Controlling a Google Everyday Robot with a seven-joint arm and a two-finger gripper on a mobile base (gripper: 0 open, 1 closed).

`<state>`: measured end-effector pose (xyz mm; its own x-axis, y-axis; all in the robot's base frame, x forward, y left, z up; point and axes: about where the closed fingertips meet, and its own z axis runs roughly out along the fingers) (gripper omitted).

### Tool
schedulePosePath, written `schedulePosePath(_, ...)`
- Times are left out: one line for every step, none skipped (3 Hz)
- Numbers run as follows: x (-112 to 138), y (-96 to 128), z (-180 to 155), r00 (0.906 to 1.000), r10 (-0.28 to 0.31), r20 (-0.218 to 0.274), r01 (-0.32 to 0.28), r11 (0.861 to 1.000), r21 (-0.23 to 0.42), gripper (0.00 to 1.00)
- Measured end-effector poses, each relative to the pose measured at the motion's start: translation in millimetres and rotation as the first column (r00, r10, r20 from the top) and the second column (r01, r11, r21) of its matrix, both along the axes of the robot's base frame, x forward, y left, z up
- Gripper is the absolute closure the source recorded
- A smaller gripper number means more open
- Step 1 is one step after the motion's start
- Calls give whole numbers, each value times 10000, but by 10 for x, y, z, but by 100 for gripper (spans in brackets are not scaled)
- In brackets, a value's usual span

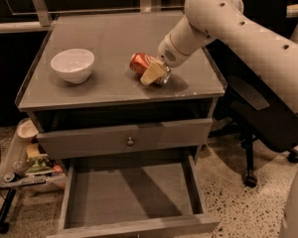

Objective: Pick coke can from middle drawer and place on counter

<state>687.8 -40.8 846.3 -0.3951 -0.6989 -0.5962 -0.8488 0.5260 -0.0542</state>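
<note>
The coke can (pixel 139 62) is red-orange and lies tilted on its side on the grey counter (pixel 109 33), right of centre. My gripper (pixel 158 73) reaches in from the upper right and is opening at the can's right end, low over the counter top. One pale finger (pixel 152 74) crosses the front of the can. The middle drawer (pixel 129 197) is pulled out below, and its flat grey floor is bare.
A white bowl (pixel 72 64) stands on the left of the counter. A shut drawer front with a round knob (pixel 130 141) sits above the open drawer. A dark office chair (pixel 258 108) stands right of the cabinet. Clutter (pixel 25 157) lies in a bin at the left.
</note>
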Motion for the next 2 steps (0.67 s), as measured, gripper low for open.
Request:
schedulePosePath(0, 0, 0, 10000, 0, 0, 0, 10000, 0, 0)
schedulePosePath(0, 0, 0, 10000, 0, -1, 0, 10000, 0, 0)
